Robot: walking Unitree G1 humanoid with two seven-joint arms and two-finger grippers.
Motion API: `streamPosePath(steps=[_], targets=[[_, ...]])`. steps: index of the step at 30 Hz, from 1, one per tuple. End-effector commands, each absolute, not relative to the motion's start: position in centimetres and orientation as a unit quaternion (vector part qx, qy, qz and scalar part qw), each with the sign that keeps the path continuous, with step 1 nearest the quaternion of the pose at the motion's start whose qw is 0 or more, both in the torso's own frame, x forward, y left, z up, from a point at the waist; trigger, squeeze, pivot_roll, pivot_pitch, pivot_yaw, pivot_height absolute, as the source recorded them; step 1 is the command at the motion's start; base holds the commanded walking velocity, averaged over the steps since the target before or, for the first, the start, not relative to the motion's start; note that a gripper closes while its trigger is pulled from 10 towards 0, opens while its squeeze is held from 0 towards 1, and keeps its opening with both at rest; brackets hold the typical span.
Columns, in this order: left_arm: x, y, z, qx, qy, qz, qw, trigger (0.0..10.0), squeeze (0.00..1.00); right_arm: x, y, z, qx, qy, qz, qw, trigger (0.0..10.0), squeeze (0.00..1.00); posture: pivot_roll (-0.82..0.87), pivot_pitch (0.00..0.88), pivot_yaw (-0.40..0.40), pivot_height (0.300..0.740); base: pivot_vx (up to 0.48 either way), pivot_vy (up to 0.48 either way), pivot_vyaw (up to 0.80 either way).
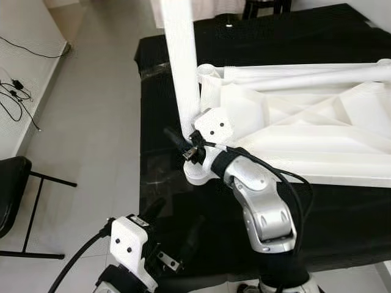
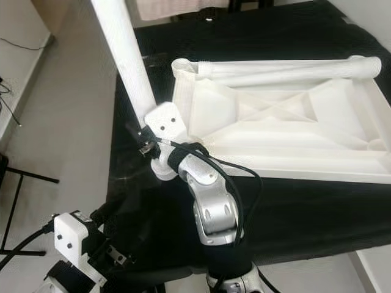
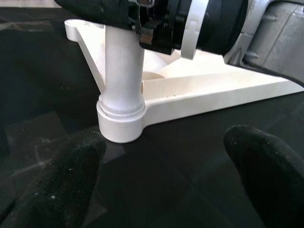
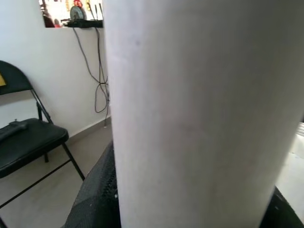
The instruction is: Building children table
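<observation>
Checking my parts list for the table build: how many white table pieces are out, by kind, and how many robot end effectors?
White table top, upside down on the black surface: 1
White leg standing in the corner socket: 1
White legs lying along the far edge of the top: 2
Robot end effectors: 2 (left, right)
Total: 6

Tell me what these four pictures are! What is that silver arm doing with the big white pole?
This is a robot with two silver arms, building a children's table. Two pictures come from cameras in its head, looking down. The other two come from cameras on its wrists. The white tabletop lies upside down on a black cloth. The right gripper is closed around a white table leg, which stands upright in the tabletop's corner socket. The right wrist camera is so close that the leg looks huge. The left gripper waits lower down, fingers open, holding nothing. On the floor to the robot's left stands a black folding chair.
</observation>
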State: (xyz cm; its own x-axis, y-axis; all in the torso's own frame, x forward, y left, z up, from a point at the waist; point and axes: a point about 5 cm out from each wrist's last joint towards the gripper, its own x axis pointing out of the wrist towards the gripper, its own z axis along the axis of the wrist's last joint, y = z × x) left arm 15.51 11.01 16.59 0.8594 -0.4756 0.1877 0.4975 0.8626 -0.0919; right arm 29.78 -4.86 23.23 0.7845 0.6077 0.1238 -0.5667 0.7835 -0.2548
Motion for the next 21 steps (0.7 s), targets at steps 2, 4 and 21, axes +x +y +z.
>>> streamPosePath(steps=[2,4,21], targets=[[15.4,11.3,16.2,-0.061,-0.068,-0.25,0.964,10.0,0.0,29.9,-4.9,19.5,-0.089,-0.006,0.291,0.953,4.5,0.0,0.04,0.276,0.071,0.74,0.0,0.0,0.0],[15.4,11.3,16.2,-0.06,-0.068,-0.249,0.964,10.0,0.0,29.9,-4.6,19.4,-0.09,-0.001,0.303,0.949,10.0,0.0,0.04,0.276,0.071,0.74,0.0,0.0,0.0],[15.2,11.1,16.3,-0.06,-0.068,-0.248,0.965,10.0,0.0,30.1,-3.5,23.7,-0.104,-0.076,0.693,0.709,10.0,0.0,0.07,0.279,0.071,0.74,0.0,0.0,0.0]])
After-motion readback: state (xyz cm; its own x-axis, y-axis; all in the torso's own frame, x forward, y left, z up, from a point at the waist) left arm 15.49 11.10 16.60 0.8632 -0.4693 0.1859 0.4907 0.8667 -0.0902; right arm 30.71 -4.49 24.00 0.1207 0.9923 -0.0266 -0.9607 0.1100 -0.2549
